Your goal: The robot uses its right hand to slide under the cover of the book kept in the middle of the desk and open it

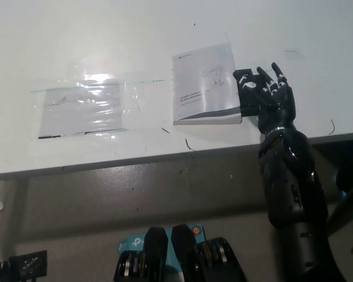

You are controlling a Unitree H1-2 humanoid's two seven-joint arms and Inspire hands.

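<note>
Head view: plastic bag apparently left of book.

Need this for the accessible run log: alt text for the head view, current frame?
The robot's black right hand hovers over the white desk, fingers apart, at the right edge of a closed white-covered book lying flat in the middle. A clear plastic bag lies flat to the book's left; the left hand is out of view.

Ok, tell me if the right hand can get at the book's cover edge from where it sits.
Probably yes. The right hand hovers over the desk right beside the book, fingers apart, and nothing lies between them. The cover looks closed and flat.
</note>
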